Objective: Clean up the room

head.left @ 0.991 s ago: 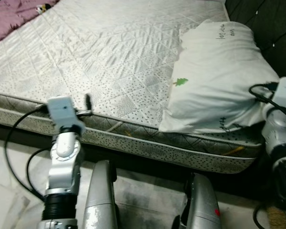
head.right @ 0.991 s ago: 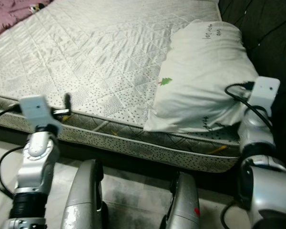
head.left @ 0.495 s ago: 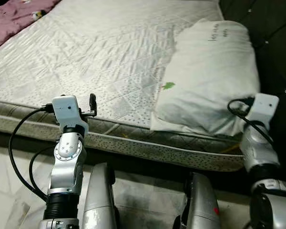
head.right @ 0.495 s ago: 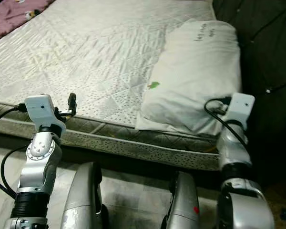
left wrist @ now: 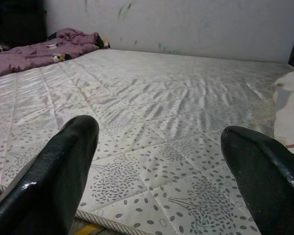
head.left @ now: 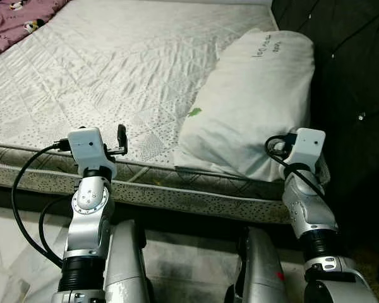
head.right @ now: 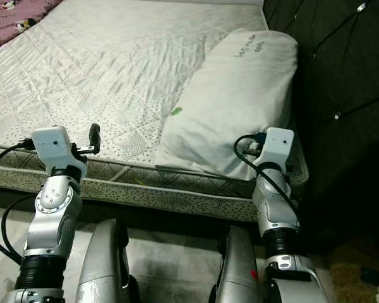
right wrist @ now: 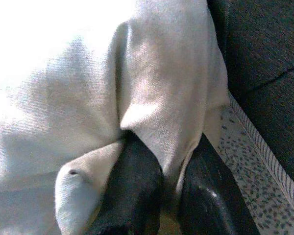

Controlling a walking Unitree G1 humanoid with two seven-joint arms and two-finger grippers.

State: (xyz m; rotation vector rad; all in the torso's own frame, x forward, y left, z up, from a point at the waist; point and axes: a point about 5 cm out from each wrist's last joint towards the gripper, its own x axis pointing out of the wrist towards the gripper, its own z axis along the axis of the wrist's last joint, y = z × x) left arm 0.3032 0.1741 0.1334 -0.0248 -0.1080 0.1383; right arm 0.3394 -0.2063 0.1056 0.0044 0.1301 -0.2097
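Observation:
A white pillow [head.left: 252,101] with a small green mark lies at the head end of the bare quilted mattress [head.left: 114,63], its near end over the mattress edge. My right gripper [right wrist: 169,161] is shut on a fold of the pillow's fabric [right wrist: 157,98] at its near right corner; the right wrist [head.left: 306,148] sits at that corner. My left gripper [left wrist: 159,147] is open and holds nothing. It hovers just above the mattress's near edge, one black finger [head.left: 121,134] standing up beside the wrist.
A dark tufted headboard [head.left: 347,63] rises right of the pillow. A purple blanket [head.left: 19,12] lies bunched at the far left of the mattress. Pale floor [head.left: 189,252] shows below the bed's side, between my legs.
The view has swung right, bringing more headboard in. My right wrist has come inward from the picture's right edge to the pillow's near corner. The left arm has barely moved.

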